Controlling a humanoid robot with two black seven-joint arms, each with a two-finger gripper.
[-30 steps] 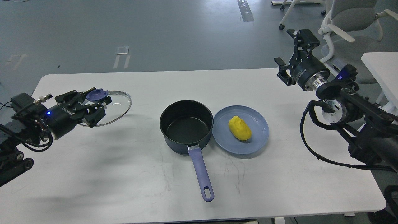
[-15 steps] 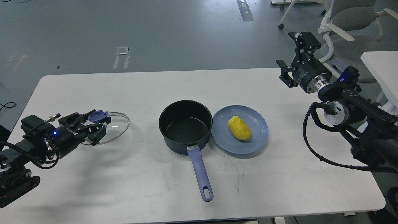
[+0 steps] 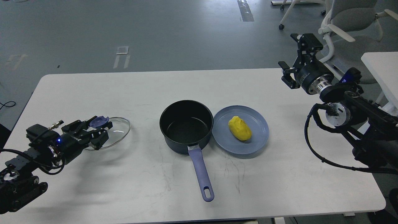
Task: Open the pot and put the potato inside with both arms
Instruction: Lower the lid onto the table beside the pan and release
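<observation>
The dark navy pot point(image 3: 186, 126) stands open in the middle of the white table point(image 3: 199, 93), its long periwinkle handle point(image 3: 200, 171) pointing toward me. The yellow potato point(image 3: 239, 128) lies on a blue-grey plate point(image 3: 258, 123) just right of the pot. My left gripper point(image 3: 99, 128) is shut on the blue knob of the round glass lid point(image 3: 119, 132), low over the table at the left. My right gripper point(image 3: 295, 51) is open and empty, raised above the table's far right corner.
White office chairs point(image 3: 348, 18) stand on the grey floor behind the table's right end. Another white table's corner point(image 3: 381, 67) shows at the right edge. Black cables hang from my right arm point(image 3: 357, 105).
My left gripper has lowered the glass lid toward the table on the left. My right gripper has shifted slightly right and down and stays open.
</observation>
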